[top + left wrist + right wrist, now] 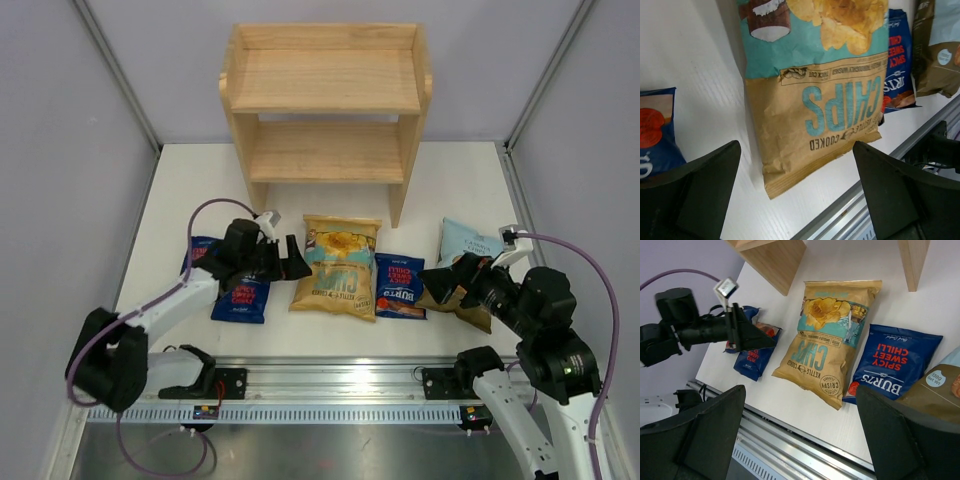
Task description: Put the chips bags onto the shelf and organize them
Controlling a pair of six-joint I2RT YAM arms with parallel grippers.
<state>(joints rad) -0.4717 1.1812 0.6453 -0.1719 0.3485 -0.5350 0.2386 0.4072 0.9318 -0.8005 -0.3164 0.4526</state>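
Note:
The wooden shelf (325, 110) stands at the back with both tiers bare. On the table lie the large tan-and-teal bag (335, 265), a Burts bag (400, 285) to its right, and the cassava bag (470, 242) at far right. Two Burts bags lie at left (240, 298) (200, 248), partly under my left arm. My left gripper (296, 260) is open and empty beside the tan bag's left edge (815, 100). My right gripper (440, 288) is open and empty over the cassava bag's near corner (940, 395), facing the tan bag (832, 340).
A metal rail (330, 385) runs along the near table edge. Grey walls with metal posts enclose the table on the left, right and back. The shelf's leg (775, 257) shows at the top of the right wrist view.

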